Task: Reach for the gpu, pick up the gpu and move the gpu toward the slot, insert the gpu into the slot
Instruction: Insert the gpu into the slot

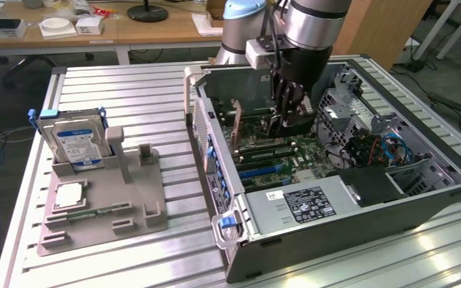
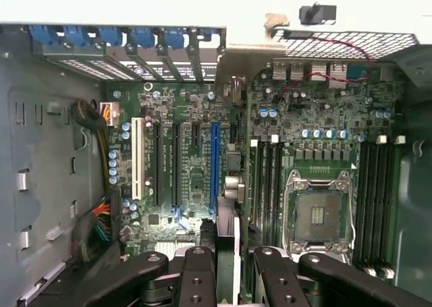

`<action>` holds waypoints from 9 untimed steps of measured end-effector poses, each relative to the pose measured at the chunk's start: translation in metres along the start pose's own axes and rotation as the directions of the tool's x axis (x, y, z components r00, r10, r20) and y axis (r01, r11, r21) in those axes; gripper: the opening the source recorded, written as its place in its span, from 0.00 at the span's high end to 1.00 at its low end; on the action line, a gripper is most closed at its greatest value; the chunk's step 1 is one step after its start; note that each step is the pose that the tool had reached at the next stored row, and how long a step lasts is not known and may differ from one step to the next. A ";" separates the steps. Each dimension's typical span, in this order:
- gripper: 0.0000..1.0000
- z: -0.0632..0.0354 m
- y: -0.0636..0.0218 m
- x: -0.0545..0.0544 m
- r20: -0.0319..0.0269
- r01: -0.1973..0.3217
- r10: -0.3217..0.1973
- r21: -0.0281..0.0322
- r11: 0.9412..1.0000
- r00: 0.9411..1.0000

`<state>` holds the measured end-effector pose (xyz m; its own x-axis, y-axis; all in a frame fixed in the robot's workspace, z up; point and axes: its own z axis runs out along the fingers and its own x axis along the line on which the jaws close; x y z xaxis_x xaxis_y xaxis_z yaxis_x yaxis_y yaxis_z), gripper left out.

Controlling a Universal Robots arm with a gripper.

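Arm (image 1: 311,24): comes down from the upper centre of the exterior view, its silver wrist section upright.
Gripper (image 1: 288,120): black, pointing straight down, just right of the frame's centre.
Fingers (image 2: 196,276): drawn close together, pinching the gpu (image 2: 228,236) edge-on between them.

Upright edge-on gpu (image 2: 227,253) near blue slot (image 2: 214,165)
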<state>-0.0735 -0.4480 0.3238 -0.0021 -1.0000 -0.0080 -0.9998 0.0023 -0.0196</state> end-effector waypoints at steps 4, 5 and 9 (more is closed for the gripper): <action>0.73 0.0020 0.0000 0.006 0.000 0.000 0.000 0.000 1.000 1.000; 0.73 0.0024 0.0000 0.007 0.000 0.000 0.000 0.000 1.000 1.000; 0.73 0.0033 0.0000 0.012 0.000 0.000 0.000 0.000 1.000 1.000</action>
<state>-0.0735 -0.4600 0.3204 -0.0022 -1.0000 -0.0082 -0.9998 0.0023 -0.0198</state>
